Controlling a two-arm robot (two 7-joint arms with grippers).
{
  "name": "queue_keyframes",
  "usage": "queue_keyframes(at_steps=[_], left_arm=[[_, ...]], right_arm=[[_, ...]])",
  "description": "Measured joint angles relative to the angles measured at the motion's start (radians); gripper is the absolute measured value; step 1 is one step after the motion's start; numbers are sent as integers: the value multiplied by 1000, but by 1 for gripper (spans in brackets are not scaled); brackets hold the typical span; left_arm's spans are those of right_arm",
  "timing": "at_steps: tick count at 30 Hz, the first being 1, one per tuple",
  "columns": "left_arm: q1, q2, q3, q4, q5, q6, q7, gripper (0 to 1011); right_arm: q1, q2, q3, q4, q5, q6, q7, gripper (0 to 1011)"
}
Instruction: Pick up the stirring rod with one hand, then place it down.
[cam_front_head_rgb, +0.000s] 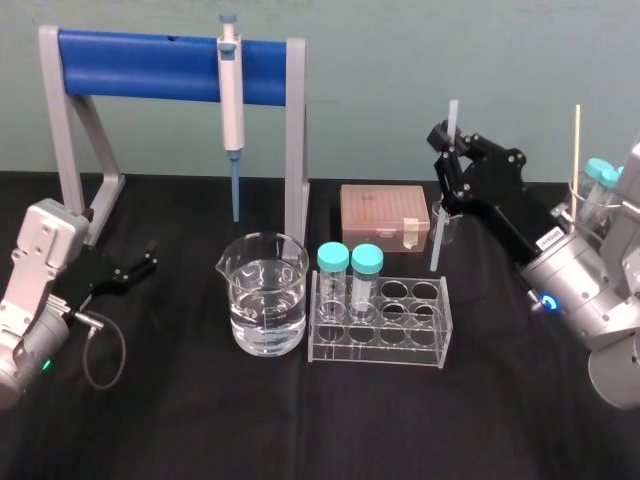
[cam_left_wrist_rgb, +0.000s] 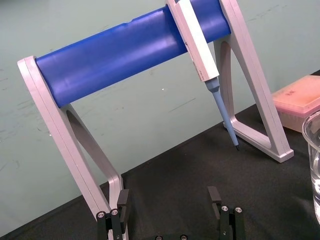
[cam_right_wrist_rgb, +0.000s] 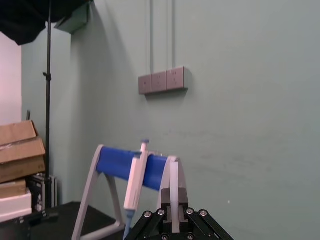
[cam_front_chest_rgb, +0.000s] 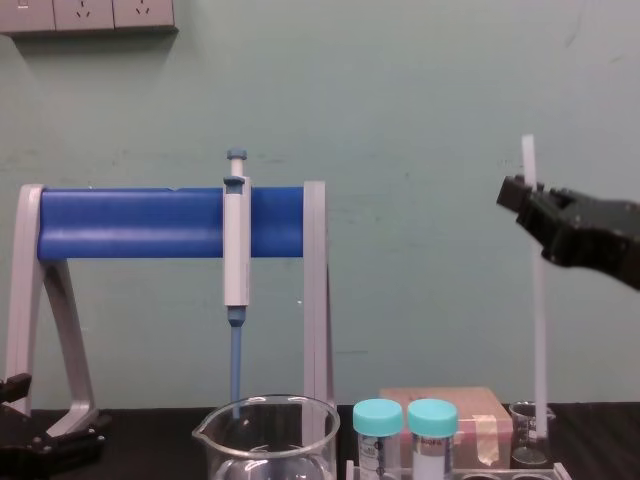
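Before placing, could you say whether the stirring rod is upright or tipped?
Upright: the stirring rod stands near vertical, right gripper shut near its top.

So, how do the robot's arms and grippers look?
Both arms are light grey, ending in black, angular two-finger grippers: the left gripper and the right gripper. A grey cable loops by the left wrist, which has a green light. The right arm has a blue light and a white label.

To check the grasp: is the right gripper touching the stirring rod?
Touching. The right wrist view shows the stirring rod pinched in the shut right gripper, no gap either side. The left gripper sits open near the stand.
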Motion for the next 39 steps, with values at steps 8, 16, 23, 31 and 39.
queue_keyframes(at_steps=[8, 16, 23, 31, 39], left_arm=[[0, 0, 0, 0, 0, 0, 0, 1000], [0, 0, 0, 0, 0, 0, 0, 1000], [0, 0, 0, 0, 0, 0, 0, 1001], [0, 0, 0, 0, 0, 0, 0, 1000], [0, 0, 0, 0, 0, 0, 0, 1000]], right_arm=[[14, -10, -18, 65, -15, 1, 2, 72], [32, -27, -25, 119, -29, -13, 1, 72], [51, -46, -26, 165, -25, -24, 6, 72], [70, -62, -29, 219, -24, -44, 17, 72], [80, -73, -32, 261, -34, -61, 26, 72]])
